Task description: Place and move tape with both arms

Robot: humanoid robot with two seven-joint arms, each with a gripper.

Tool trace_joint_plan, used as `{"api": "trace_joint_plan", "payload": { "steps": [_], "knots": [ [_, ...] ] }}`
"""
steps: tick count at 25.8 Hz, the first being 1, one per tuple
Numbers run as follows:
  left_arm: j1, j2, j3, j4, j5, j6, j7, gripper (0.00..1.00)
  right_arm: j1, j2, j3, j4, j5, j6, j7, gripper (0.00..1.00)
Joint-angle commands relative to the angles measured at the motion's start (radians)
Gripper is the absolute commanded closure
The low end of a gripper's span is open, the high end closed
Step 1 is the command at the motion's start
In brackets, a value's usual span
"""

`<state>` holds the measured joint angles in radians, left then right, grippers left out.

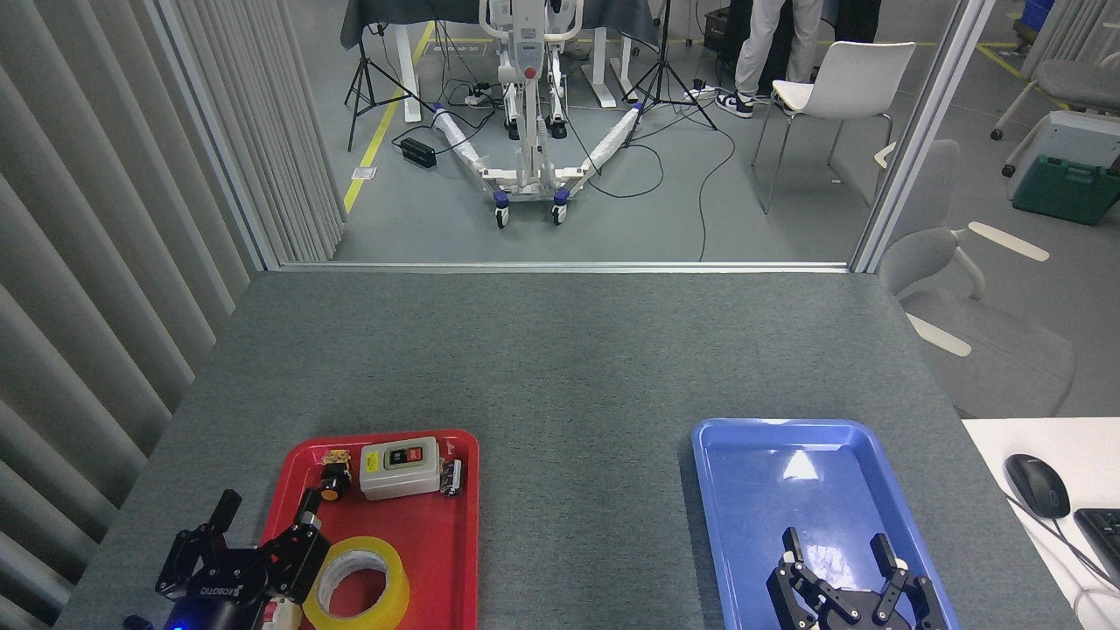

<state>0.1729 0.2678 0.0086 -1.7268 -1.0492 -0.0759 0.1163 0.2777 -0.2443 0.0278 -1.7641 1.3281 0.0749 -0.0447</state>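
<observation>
The tape [359, 584], a yellow roll with a white core, lies flat at the near end of the red tray [455, 560]. My left gripper [267, 512] stands open at the tray's left edge, just left of the roll, its fingers spread and holding nothing. My right gripper [837, 547] hangs open over the near part of the blue tray [726, 490], with nothing between its fingers.
A grey switch box [400, 467] and small electrical parts [333, 479] lie at the red tray's far end. A white desk with a mouse [1037, 486] and keyboard [1104, 534] adjoins the table's right side. Beyond the far edge are chairs, cables and a person's legs.
</observation>
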Motion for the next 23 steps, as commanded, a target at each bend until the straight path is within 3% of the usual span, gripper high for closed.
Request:
{"api": "trace_joint_plan", "payload": {
  "steps": [1, 6, 23],
  "knots": [
    [-0.001, 0.002, 0.001, 0.001, 0.008, 0.005, 0.0, 0.0, 0.0, 0.0, 0.0, 0.0, 0.0, 0.0, -0.003, 0.01],
    [-0.003, 0.007, -0.001, 0.0, 0.017, 0.056, -0.012, 0.0, 0.0, 0.0, 0.001, 0.0, 0.0, 0.0, -0.009, 0.0],
    [-0.001, 0.016, -0.002, 0.0, 0.015, 0.05, -0.001, 0.0, 0.002, -0.001, 0.004, 0.0, 0.003, 0.0, -0.006, 0.0]
  ]
}}
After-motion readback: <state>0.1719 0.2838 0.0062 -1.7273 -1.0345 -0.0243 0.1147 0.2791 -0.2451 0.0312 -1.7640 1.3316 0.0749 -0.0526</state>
